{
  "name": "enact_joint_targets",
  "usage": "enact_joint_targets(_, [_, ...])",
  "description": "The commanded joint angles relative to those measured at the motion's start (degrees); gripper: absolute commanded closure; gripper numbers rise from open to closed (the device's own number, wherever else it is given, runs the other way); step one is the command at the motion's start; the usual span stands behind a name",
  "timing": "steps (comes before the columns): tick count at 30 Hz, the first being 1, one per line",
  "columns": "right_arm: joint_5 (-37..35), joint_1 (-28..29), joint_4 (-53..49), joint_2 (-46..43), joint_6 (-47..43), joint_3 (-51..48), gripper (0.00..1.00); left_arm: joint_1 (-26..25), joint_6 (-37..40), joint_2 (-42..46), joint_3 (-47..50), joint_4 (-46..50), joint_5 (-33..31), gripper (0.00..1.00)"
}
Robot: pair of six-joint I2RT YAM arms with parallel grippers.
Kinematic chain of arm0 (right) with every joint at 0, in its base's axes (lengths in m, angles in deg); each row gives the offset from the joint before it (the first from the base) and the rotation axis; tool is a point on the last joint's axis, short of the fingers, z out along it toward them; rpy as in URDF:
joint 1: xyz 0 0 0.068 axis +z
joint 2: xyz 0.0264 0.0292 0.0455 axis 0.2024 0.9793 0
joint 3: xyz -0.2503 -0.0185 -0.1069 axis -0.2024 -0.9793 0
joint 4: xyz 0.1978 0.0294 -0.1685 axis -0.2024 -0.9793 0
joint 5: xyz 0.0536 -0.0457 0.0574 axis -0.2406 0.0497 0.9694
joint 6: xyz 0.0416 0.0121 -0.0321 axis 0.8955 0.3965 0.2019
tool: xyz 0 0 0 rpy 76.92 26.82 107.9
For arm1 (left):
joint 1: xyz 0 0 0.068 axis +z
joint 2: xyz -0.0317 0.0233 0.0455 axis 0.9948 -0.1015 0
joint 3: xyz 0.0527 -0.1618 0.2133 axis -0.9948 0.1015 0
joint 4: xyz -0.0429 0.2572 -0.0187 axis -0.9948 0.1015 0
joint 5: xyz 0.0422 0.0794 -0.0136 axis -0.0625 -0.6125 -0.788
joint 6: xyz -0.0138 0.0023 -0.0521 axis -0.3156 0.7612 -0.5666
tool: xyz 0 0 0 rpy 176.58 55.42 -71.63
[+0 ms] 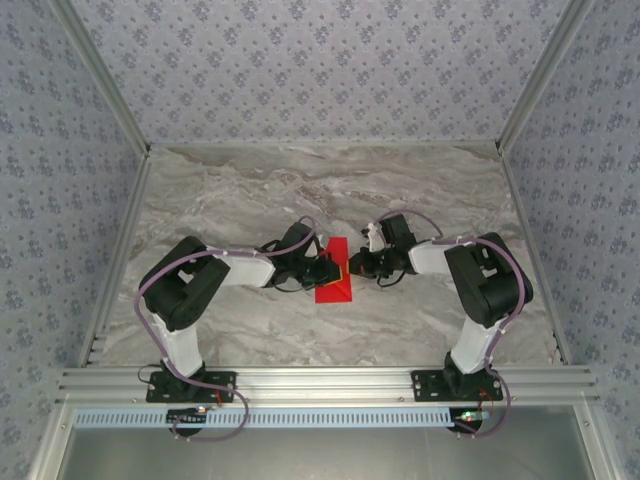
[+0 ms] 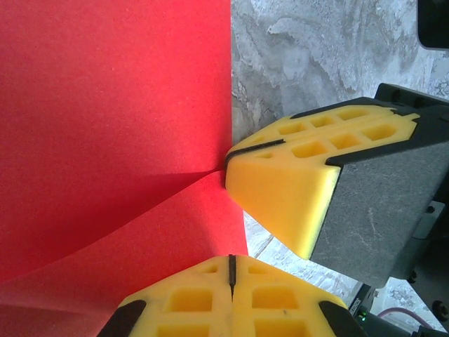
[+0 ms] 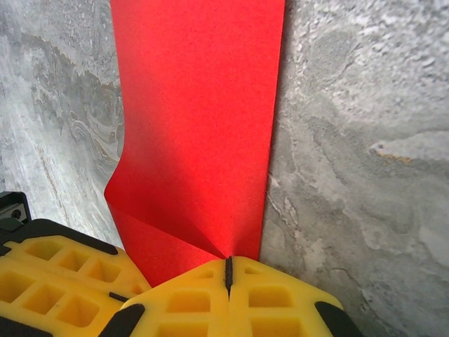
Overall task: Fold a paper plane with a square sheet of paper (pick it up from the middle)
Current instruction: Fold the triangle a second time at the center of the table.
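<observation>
The square sheet of paper (image 1: 333, 282), bright red, lies folded to a narrow strip mid-table. My right gripper (image 1: 350, 266) is shut, its tip at the strip's right edge. In the right wrist view a crease in the paper (image 3: 196, 126) runs straight into my right gripper's (image 3: 228, 267) closed seam, and the flap below it is raised. My left gripper (image 1: 329, 270) is shut beside it. In the left wrist view the paper (image 2: 112, 112) reaches my left gripper's (image 2: 231, 265) closed tips, and the right gripper's yellow fingers (image 2: 280, 182) touch the paper's edge.
The grey marbled table (image 1: 300, 190) is walled in by patterned panels at the back and both sides. An aluminium rail (image 1: 320, 382) carrying both arm bases runs along the near edge.
</observation>
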Motion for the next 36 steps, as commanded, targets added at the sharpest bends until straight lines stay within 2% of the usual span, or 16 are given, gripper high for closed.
enact_joint_targets(1, [-1.3, -0.4, -1.0, 1.0, -1.4, 1.4, 0.96, -0.5, 1.5, 1.6, -0.9, 1.5, -0.7, 0.98])
enact_joint_targets(17, [1.3, -0.2, -0.2, -2.0, -2.7, 0.7, 0.96, -0.5, 1.7, 3.5, 0.6, 1.1, -1.7, 0.98])
enact_joint_targets(36, [1.2, -0.1, -0.7, 0.8, -2.9, 2.5, 0.96, -0.5, 1.9, 1.7, 0.1, 1.4, -1.8, 0.98])
